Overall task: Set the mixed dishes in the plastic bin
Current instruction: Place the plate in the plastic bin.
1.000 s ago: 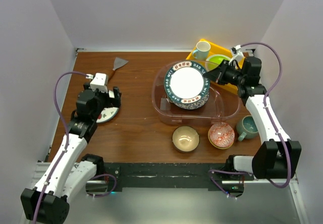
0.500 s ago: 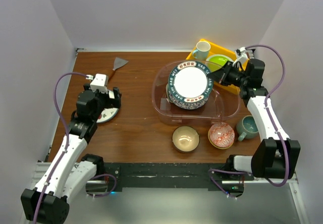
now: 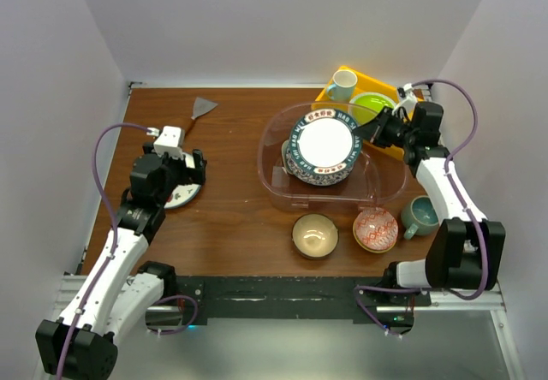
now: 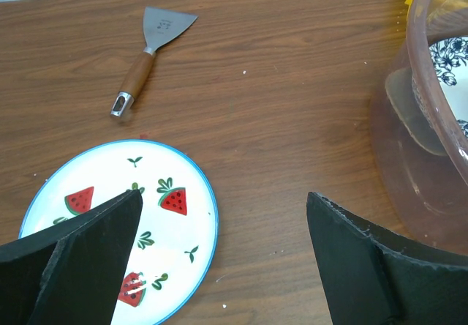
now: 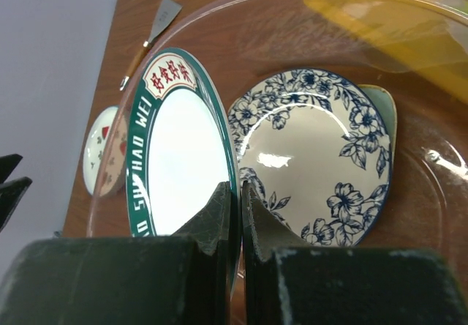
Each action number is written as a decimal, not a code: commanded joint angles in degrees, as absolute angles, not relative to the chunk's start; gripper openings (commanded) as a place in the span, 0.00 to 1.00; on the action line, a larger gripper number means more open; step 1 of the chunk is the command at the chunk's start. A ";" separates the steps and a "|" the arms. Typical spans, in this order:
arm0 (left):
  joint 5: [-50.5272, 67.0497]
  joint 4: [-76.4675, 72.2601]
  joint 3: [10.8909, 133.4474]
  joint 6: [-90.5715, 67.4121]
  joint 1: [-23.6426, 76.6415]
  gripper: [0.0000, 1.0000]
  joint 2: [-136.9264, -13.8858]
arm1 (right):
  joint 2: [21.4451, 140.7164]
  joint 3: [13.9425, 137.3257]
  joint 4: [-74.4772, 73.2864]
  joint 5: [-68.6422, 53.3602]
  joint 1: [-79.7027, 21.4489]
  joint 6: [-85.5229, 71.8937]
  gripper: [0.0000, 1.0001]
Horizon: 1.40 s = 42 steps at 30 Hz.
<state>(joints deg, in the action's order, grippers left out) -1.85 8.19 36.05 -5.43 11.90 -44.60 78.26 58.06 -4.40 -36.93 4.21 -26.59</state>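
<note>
From my console: the glossy glazed dark-green lettered plate [image 5: 175, 164] sits between the right pincer's [image 5: 240, 193] matt black fingers [image 5: 219, 211]; just beyond them, the clear smooth plastic bin [image 5: 431, 157] gleams.

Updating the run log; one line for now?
right hand shut on green-rim plate over bin | left hand open above fruit plate

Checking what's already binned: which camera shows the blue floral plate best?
Right wrist: the blue floral plate lies nearly whole on a pale-green dish in the plastic bin. From top external the green-rimmed plate mostly covers it; left wrist catches only a sliver over the bin rim.
</note>
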 commanded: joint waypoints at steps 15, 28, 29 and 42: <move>-0.62 5.71 35.86 -5.89 11.51 1.00 -44.30 | 87.53 57.57 1.23 -31.82 3.87 -23.47 0.00; -0.53 5.63 35.68 -5.80 11.43 1.00 -44.56 | 90.97 58.27 0.53 -29.71 2.81 -22.06 0.08; -0.44 5.71 35.68 -5.89 11.43 1.00 -44.47 | 91.31 58.27 0.53 -29.62 2.73 -21.89 0.09; -0.35 5.63 35.68 -5.71 11.51 1.00 -44.56 | 92.64 58.45 0.18 -27.34 2.37 -19.95 0.33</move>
